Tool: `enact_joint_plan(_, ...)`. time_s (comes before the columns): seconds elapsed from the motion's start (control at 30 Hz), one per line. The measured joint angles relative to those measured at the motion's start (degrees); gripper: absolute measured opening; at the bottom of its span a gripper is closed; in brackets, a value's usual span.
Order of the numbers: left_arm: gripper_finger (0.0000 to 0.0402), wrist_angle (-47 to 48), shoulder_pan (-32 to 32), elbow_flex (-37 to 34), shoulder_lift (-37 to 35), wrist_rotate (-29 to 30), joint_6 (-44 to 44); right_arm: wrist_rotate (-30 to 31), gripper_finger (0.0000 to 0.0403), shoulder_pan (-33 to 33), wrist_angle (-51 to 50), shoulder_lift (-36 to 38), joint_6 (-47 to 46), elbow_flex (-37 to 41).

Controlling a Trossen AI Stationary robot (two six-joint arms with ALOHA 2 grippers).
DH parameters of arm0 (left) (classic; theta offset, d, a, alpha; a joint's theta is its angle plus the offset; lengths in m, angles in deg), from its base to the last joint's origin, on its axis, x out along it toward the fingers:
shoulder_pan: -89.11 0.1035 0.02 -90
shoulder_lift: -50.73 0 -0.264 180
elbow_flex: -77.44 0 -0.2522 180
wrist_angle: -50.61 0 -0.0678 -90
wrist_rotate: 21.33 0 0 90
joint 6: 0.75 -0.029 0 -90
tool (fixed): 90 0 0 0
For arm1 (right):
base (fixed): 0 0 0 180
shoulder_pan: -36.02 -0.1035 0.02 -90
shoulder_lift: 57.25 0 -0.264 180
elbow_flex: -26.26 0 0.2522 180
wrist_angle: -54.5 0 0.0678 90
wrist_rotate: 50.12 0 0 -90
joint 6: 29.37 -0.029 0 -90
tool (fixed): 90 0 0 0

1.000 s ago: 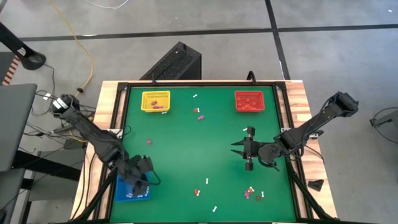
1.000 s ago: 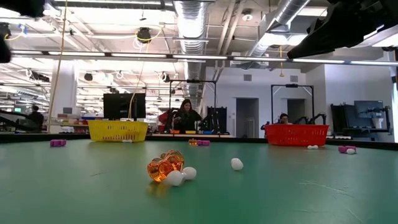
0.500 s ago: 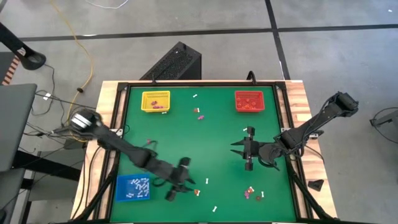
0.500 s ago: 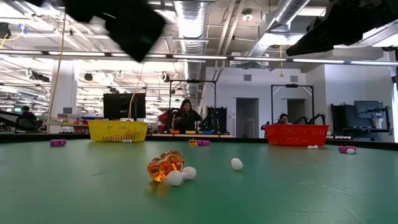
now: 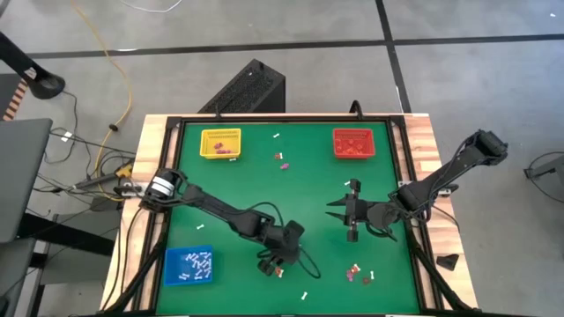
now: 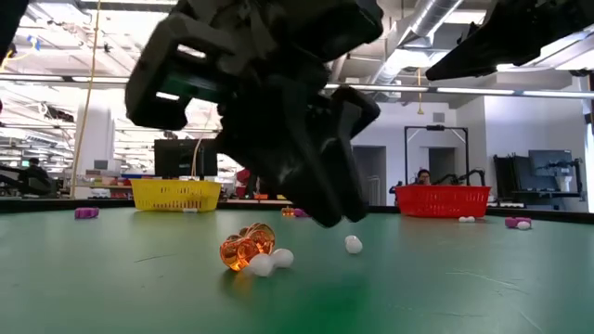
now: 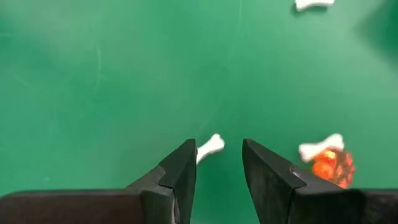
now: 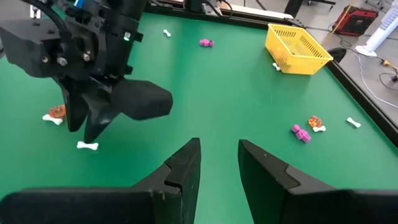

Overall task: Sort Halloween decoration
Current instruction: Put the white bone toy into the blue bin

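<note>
Halloween decoration bits are still spread over the green worktop [image 5: 238,176]. Some are sorted: white bones lie in the blue tray [image 5: 188,266], a few purple bits in the yellow tray [image 5: 220,143], and red bits in the red tray [image 5: 354,143]. Plenty is left. A white bone [image 7: 210,147] lies right in front of the left pincer [image 7: 219,163], and an orange pumpkin [image 7: 332,166] touches another bone [image 7: 320,147] just beside it. More bits sit near the front edge [image 5: 359,274] and between the yellow and red trays [image 5: 283,162]. The left pincer has its fingers apart and holds nothing; I think it will pick up the white bone. The right pincer [image 5: 352,211] waits over the right side, fingers apart, holding nothing.
</note>
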Motion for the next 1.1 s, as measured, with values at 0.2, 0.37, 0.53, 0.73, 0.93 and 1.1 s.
enact_joint_plan(0.2, 0.0119, 0.1, 1.4, 0.4, 0.8, -1.0, -4.0, 0.0, 0.0138, 0.1, -0.5, 0.0, 0.2, 0.0)
enact_joint_plan(0.37, 0.0119, -0.2, 1.7, 0.4, 0.8, -1.3, -7.6, 0.0, 0.0138, 0.1, -0.9, 0.0, 0.1, 0.0)
enact_joint_plan(0.53, 0.0119, -0.4, 1.6, 0.4, 0.8, -2.6, -9.9, 0.0, 0.0138, 0.1, -0.9, 0.0, 0.1, 0.0)
enact_joint_plan(0.73, 0.0119, -1.9, 1.7, -0.1, 0.9, -0.8, -11.8, 0.0, 0.0138, 0.1, -0.8, 0.0, 0.1, 0.0)
enact_joint_plan(0.93, 0.0119, -3.6, 1.7, -0.1, 1.9, -3.5, -12.2, 0.0, 0.0138, 0.1, -0.8, 0.0, 0.1, 0.0)
enact_joint_plan(1.1, 0.0119, -3.7, 1.7, 0.1, 3.6, -4.0, -11.8, 0.0, 0.0138, 0.1, -0.5, 0.0, 0.3, 0.0)
